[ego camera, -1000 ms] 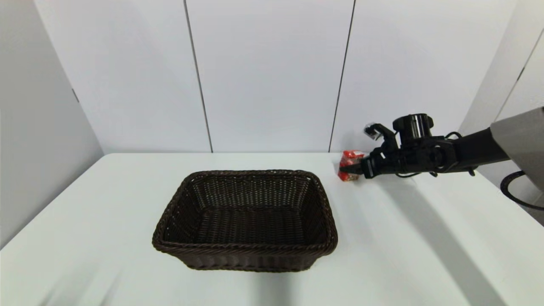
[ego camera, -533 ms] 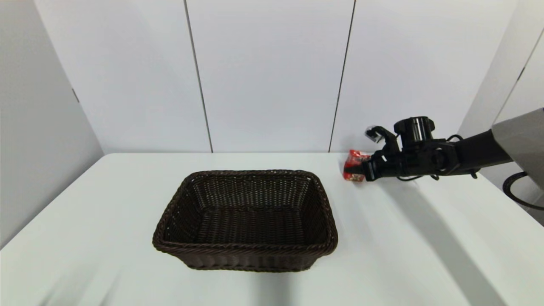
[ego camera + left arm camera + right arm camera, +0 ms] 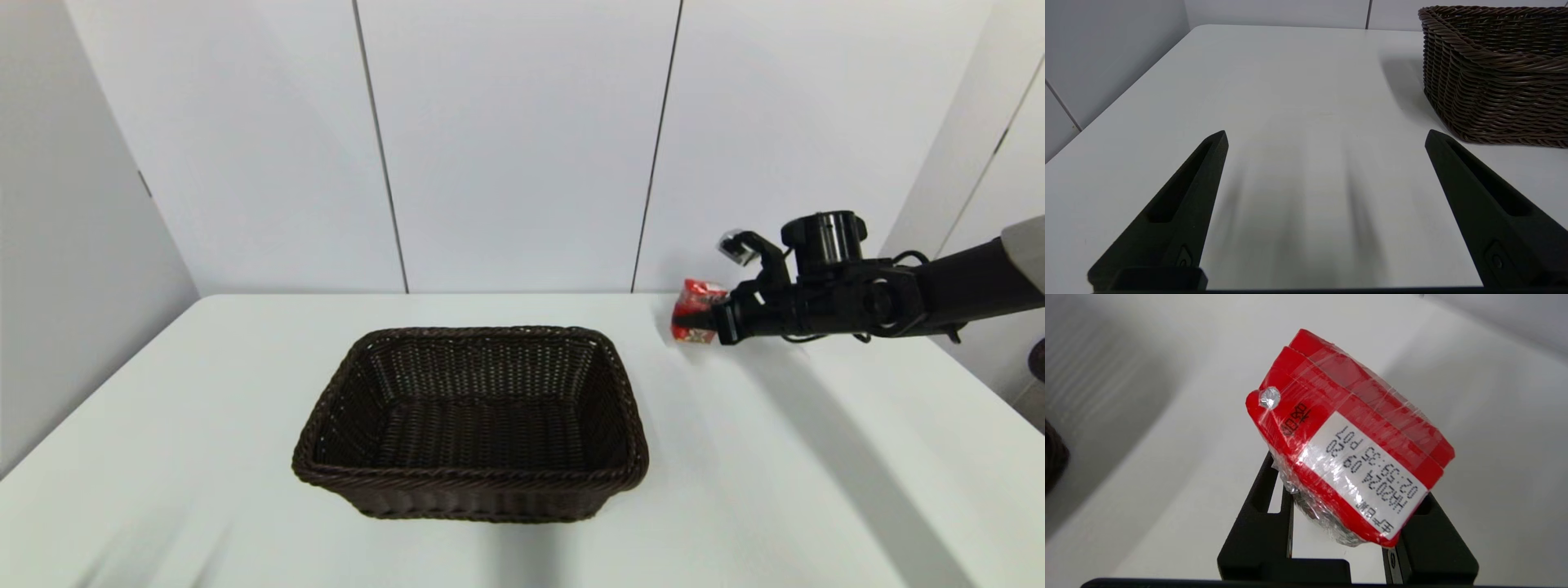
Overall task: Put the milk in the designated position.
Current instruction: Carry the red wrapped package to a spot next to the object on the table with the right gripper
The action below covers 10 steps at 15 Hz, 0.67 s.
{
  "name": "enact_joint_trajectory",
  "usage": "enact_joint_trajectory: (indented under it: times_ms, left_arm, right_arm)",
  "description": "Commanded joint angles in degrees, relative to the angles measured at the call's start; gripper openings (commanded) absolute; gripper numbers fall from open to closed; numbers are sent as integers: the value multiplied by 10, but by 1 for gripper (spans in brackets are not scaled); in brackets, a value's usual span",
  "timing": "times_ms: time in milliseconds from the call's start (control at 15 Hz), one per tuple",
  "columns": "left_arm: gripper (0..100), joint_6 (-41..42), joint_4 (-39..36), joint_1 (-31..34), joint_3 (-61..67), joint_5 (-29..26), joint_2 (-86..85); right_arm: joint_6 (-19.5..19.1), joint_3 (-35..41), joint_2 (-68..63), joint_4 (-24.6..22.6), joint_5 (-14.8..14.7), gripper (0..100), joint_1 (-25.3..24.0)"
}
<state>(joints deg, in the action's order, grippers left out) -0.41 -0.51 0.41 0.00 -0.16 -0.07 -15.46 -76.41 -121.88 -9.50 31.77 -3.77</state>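
The milk (image 3: 695,313), a small red carton wrapped in clear film, hangs just above the table at the far right, beyond the basket's back right corner. My right gripper (image 3: 709,322) is shut on it from the right. The right wrist view shows the milk (image 3: 1347,437) tilted, top face with a printed date label toward the camera, held between the two fingers (image 3: 1261,510). The dark brown woven basket (image 3: 471,482) sits mid-table and looks empty. My left gripper (image 3: 1327,139) is open, low over the table to the left of the basket (image 3: 1494,73), out of the head view.
The white table (image 3: 775,457) reaches back to a panelled wall behind the basket and carton. The right arm stretches in from the right edge of the head view, casting a shadow on the table under it.
My right gripper has lifted the milk a little off the table and shifted it slightly right. The basket and left gripper have not moved.
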Motion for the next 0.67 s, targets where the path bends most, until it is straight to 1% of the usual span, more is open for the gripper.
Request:
enact_joint_trajectory:
  times_ms: [67,200,333,467,533,600,667]
  left_arm:
    - [100,0,0,0,0,0,1]
    - [100,0,0,0,0,0,1]
    - [100,0,0,0,0,0,1]
    - [100,0,0,0,0,0,1]
    - [100,0,0,0,0,0,1]
    - [100,0,0,0,0,0,1]
    - [100,0,0,0,0,0,1]
  right_arm:
    - [-4,-27,-2,-3,2,0,-27]
    - [-5,-49,-13,-3,2,0,-42]
    - [0,-119,-52,-3,3,0,-88]
    - [2,-178,-87,0,4,0,-117]
    - [3,-231,-117,5,5,0,-135]
    - [12,-280,-144,8,5,0,-149]
    - [30,-313,-165,8,5,0,-160]
